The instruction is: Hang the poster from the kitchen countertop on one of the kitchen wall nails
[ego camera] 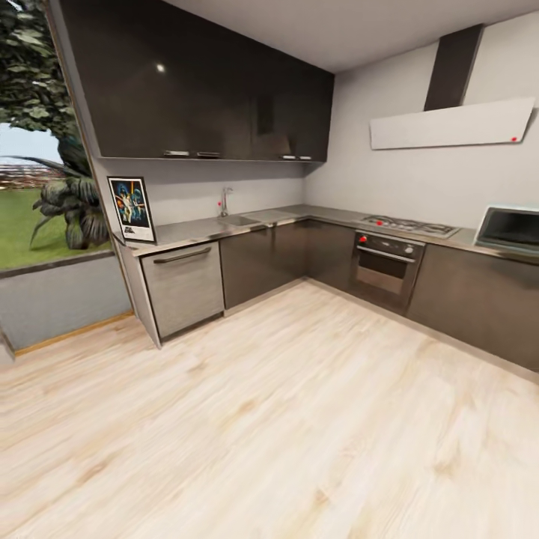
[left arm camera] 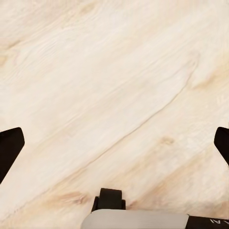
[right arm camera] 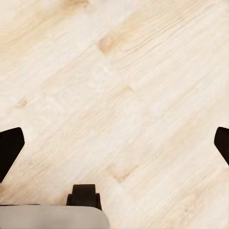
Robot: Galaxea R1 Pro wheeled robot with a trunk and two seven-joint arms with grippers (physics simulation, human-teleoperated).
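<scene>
We see our left gripper (left arm camera: pixel 114 143) as two black, blunt-tipped fingers (left arm camera: pixel 9 148) above a pale grey housing with a black knob and faint white lettering; our right gripper (right arm camera: pixel 114 143) looks alike: black fingers (right arm camera: pixel 9 145), grey housing, black knob.

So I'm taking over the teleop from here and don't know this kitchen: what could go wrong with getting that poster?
1. The poster stands upright at the very end of the countertop, beside the window; a clumsy grab could tip it off that end.
2. It looks thin and leans on the wall, so open fingers may struggle to get around its frame.
3. No wall nail is discernible from here, so the hanging spot needs finding.
</scene>
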